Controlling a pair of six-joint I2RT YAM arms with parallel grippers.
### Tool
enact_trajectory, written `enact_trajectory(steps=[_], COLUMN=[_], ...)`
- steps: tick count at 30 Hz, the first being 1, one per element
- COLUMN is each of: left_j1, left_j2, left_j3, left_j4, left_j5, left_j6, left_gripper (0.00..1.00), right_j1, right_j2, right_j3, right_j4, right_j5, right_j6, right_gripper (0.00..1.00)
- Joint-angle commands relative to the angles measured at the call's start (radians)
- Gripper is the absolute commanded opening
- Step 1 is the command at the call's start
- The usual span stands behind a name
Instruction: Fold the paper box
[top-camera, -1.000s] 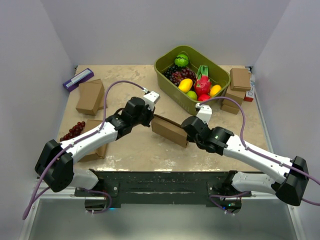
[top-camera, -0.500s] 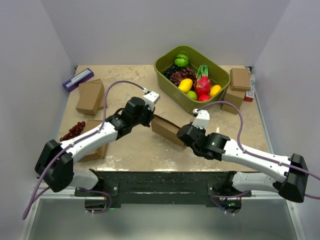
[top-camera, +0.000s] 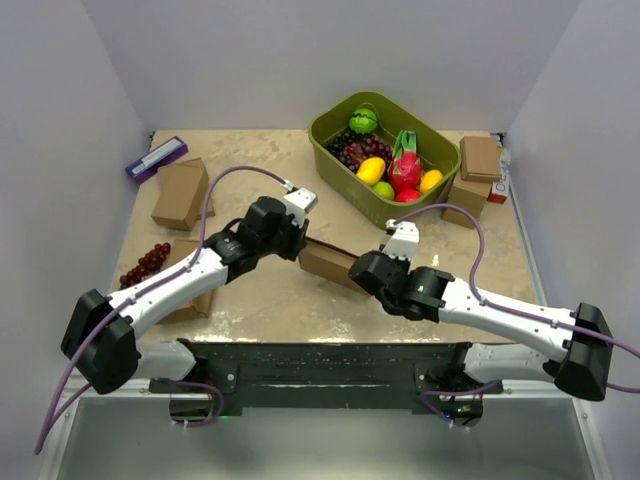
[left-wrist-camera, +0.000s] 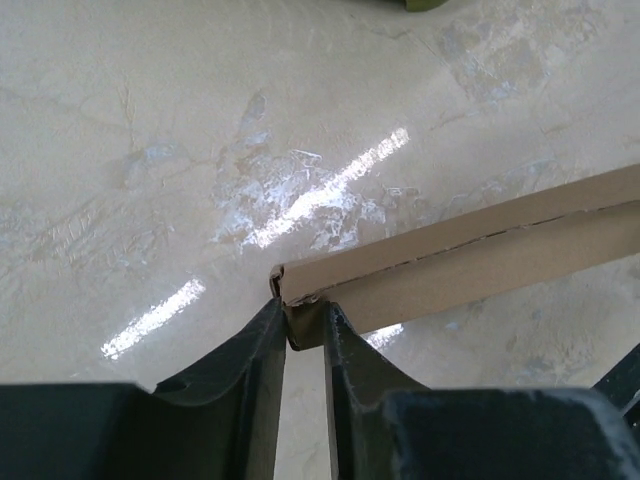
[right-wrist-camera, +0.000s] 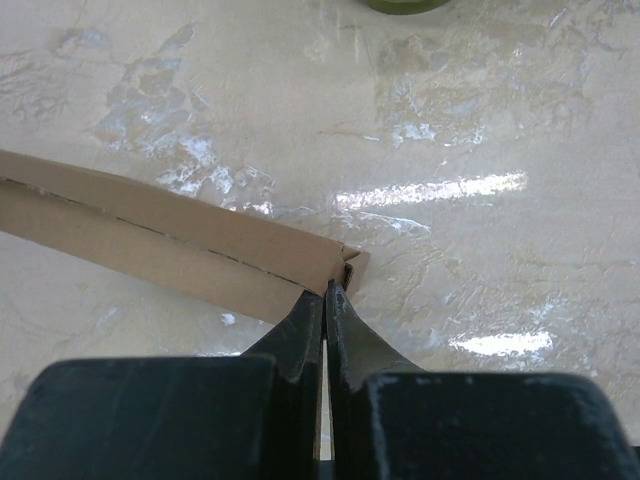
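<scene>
The paper box (top-camera: 325, 262) is a flat, folded brown cardboard piece held up off the table between my two arms. My left gripper (top-camera: 298, 243) is at its left end. In the left wrist view the fingers stand slightly apart, astride the corner of the paper box (left-wrist-camera: 480, 250), left gripper (left-wrist-camera: 300, 315). My right gripper (top-camera: 358, 272) is at the right end. In the right wrist view its jaws are pressed together on the thin corner edge of the paper box (right-wrist-camera: 150, 235), right gripper (right-wrist-camera: 327, 288).
An olive-green tub (top-camera: 345, 185) of toy fruit stands at the back right. Small thicker cardboard boxes sit at the left (top-camera: 180, 193) and right (top-camera: 480, 158). A purple box (top-camera: 156, 158) and dark grapes (top-camera: 148, 262) lie on the left side.
The right arm has moved left and nearer, and the box has shifted a little left with it. The left jaws have parted slightly.
</scene>
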Motion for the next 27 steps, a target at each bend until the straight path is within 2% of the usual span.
enact_trajectory(steps=[1,10,13,18,22,27], left_j1=[-0.024,0.01,0.06,0.169,0.176,0.179], left_j2=[-0.07,-0.15,-0.165,-0.181,-0.166,-0.121], left_j3=[0.02,0.027,0.029,-0.049,-0.105,-0.143], left_j4=[-0.027,-0.093,-0.101,0.035,0.154,0.255], left_j5=[0.116,0.165,0.18,0.224,0.191,0.174], left_j6=[-0.016,-0.056,-0.1,-0.232,-0.338,-0.395], left_gripper=[0.34,0.67,0.73,0.75,0.76,0.77], right_j1=[0.018,0.018,0.018,0.018,0.018,0.018], right_j2=[0.052,0.063,0.06,0.055,0.055,0.058], right_j3=[-0.001,0.005,0.003,-0.006,-0.009,-0.011], right_j4=[-0.017,0.007,0.013,0.026,0.029,0.03], right_j5=[-0.121,-0.135,-0.136,-0.143,-0.143,-0.144], right_j6=[0.064,0.046,0.041,0.035,0.033,0.029], right_gripper=[0.0,0.0,0.0,0.0,0.0,0.0])
